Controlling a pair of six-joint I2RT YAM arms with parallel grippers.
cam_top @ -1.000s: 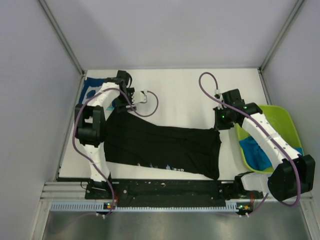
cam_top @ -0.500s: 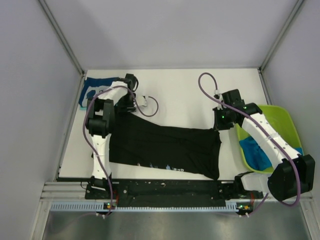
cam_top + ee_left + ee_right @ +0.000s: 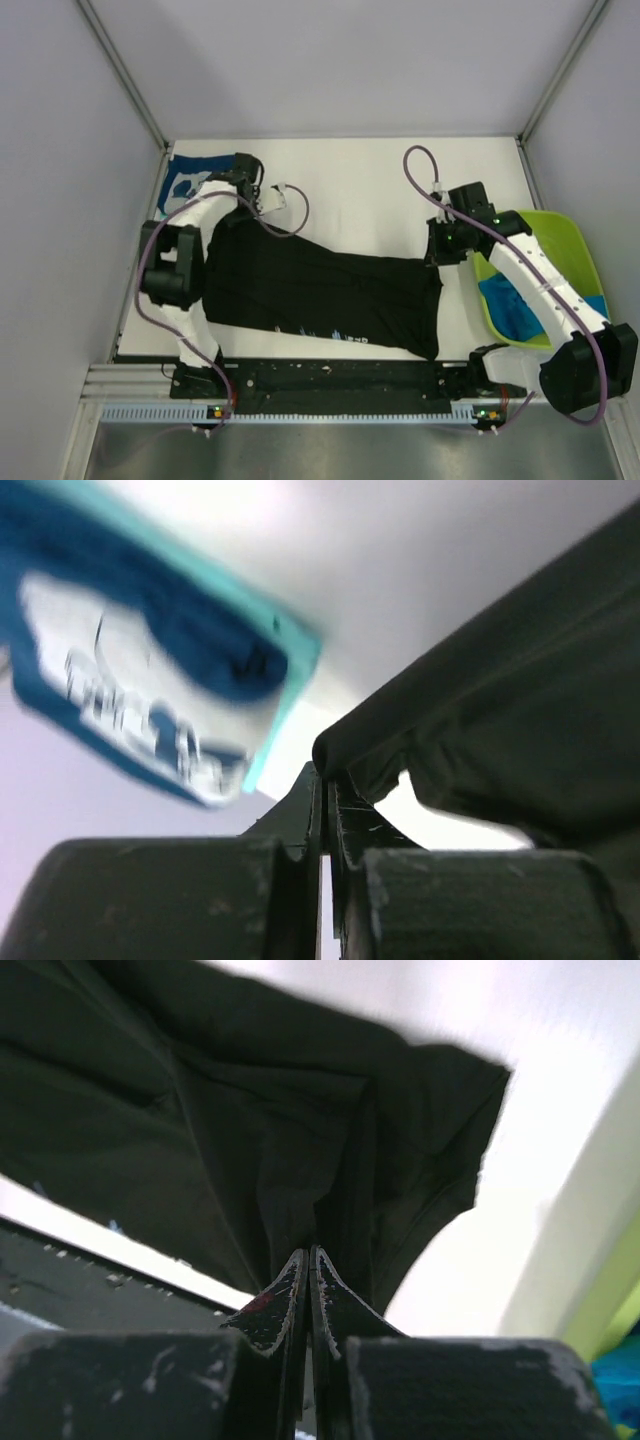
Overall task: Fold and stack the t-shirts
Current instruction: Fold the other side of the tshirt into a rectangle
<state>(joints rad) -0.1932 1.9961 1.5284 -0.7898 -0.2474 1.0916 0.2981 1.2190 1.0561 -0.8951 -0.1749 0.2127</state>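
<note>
The left tool is pinched together on one end of the black shirt, and the right tool is clamped on the opposite end. Between them the shirt lies spread on the tabletop. The navy shirt lies just beyond the left tool. This looks like a later fold. Next, both tools should probably lift evenly and carry the cloth over.

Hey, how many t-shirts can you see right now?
3: a black shirt spread mid-table, a navy shirt at the far-left corner, bright blue cloth in the green tub; more may be bundled there.
</note>
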